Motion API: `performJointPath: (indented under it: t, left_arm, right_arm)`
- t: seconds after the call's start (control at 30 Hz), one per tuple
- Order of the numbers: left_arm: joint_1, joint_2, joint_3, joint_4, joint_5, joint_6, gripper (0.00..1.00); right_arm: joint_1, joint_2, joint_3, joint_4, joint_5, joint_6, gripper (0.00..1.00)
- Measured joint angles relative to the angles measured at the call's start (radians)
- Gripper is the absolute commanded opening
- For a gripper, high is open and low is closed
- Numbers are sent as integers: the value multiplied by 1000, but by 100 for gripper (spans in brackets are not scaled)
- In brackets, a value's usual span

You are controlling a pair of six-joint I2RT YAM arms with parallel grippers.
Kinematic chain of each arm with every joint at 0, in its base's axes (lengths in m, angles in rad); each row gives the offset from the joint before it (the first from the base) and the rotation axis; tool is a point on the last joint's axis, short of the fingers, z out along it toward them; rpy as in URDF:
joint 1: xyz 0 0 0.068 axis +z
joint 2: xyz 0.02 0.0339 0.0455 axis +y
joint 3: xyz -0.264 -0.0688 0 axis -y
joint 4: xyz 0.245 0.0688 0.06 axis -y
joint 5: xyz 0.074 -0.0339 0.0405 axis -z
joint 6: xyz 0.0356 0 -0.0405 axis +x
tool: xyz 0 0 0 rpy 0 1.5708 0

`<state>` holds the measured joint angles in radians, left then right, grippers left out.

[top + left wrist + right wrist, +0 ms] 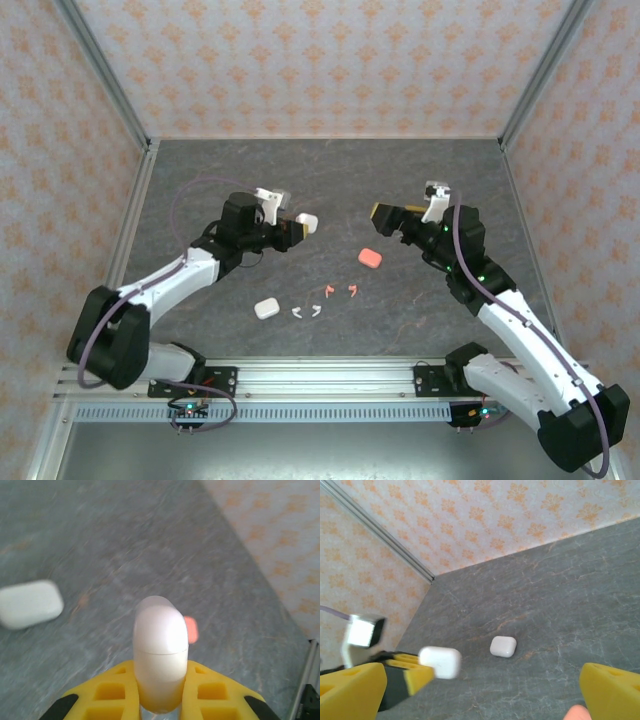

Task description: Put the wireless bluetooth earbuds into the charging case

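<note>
Left claw [296, 227] clamped on smooth white pebble-shaped plastic case [308, 222], carrying it to the table to put it down; right claw's jaws stand wide apart.

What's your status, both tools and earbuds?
Left tool shut on white case, aloft. Right tool open, empty. Earbuds loose on table. Pink case near right tool.

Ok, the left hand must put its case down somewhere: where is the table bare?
Bare: the whole far strip of table beyond the left hand and right hand. Crowded: the near middle, with pink case, white case and earbuds.
</note>
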<state>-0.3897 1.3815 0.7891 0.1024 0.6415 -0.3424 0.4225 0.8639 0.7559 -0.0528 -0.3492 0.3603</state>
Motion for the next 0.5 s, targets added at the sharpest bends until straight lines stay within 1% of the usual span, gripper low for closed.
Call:
performJointPath:
  t: [0.17,0.37,0.5]
  left_arm:
    - [6,137,50,-78,-19,-54,0]
    - [6,263,87,-96,-20,-100,0]
    - [6,311,97,-100,-27,-107,0]
  right_arm:
    - [0,1,0,17,22,10,99]
    - [0,1,0,16,36,10,99]
    - [0,3,0,16,40,9,99]
